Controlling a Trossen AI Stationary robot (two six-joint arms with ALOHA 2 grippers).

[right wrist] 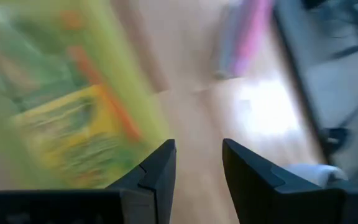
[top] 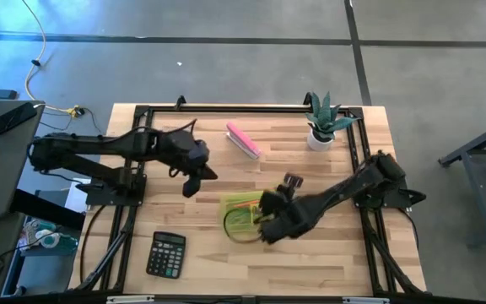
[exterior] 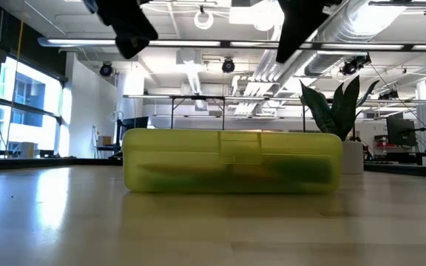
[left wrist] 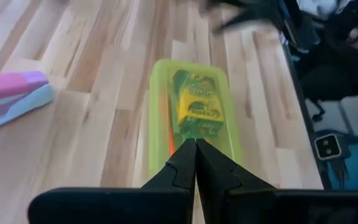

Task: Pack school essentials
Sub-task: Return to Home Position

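A closed, see-through yellow-green case (top: 240,213) lies flat on the table (top: 327,253), its latch (exterior: 240,145) facing the near edge. Through the lid I see the yellow-green crayon box (left wrist: 197,106) and a red-orange marker (left wrist: 170,138). The note pad, pencils, eraser and scissors do not show. My left gripper (left wrist: 196,149) is shut and hovers left of and beyond the case (top: 191,184). My right gripper (right wrist: 197,146) is open above the case's right end (top: 264,226), with the case (right wrist: 61,118) off to one side of its fingers. In the low view both stand high above the case.
The pink stapler (top: 244,140) lies toward the far edge, and a potted plant (top: 322,123) stands at the far right. A black calculator (top: 166,254) sits near the near-left corner. Bare wood lies to the right of the case and along the near edge.
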